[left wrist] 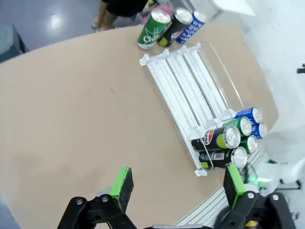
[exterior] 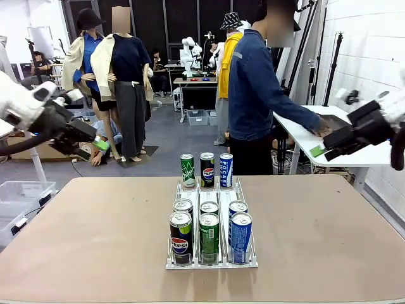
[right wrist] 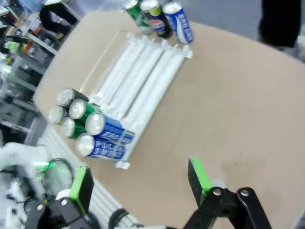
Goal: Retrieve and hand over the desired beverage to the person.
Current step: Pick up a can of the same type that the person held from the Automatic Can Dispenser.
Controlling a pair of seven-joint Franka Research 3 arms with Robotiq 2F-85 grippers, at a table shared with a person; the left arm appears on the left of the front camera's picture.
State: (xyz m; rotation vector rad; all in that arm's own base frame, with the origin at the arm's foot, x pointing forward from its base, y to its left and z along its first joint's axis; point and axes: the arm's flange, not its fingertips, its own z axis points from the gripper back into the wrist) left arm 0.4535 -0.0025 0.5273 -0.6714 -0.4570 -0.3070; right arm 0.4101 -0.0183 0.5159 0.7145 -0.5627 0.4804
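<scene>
Beverage cans (exterior: 209, 235) are sitting in a clear rack (exterior: 221, 192) on the table (exterior: 95, 240), with three loose cans (exterior: 207, 170) standing behind it and the person (exterior: 259, 95) standing beyond. From the left wrist, we are seeing our left end effector (left wrist: 177, 186) hovering with its fingers apart. From the right wrist, our right end effector (right wrist: 139, 180) is hovering likewise.

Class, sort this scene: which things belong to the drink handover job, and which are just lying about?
Job: clear plastic rack; six drink cans in it; three upright cans beyond it; person in blue denim jacket; left hand, right hand, both open.
Lying about: white side table; clear storage box on floor.
</scene>
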